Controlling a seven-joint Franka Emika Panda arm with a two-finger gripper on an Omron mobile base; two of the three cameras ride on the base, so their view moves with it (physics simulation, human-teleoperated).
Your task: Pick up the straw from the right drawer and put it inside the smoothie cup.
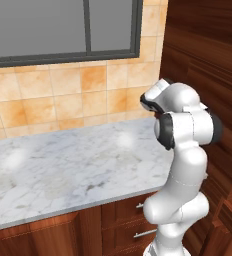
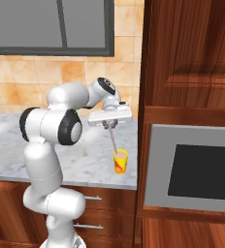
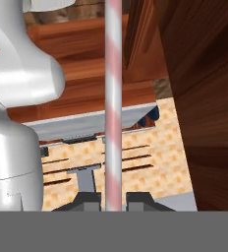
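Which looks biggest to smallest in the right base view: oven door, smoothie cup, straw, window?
1. Oven door and window: both large, the window cropped by the frame, so unranked.
2. Straw, held in the gripper: taller than the cup, far thinner.
3. Smoothie cup.

From behind the arm on its left we look forward and down over the marble bench toward the tiled wall. From behind on its right we face the same bench and wall, with the jaws above the smoothie cup. Our hand camera sits very close, looking along the straw that rises between the jaws.
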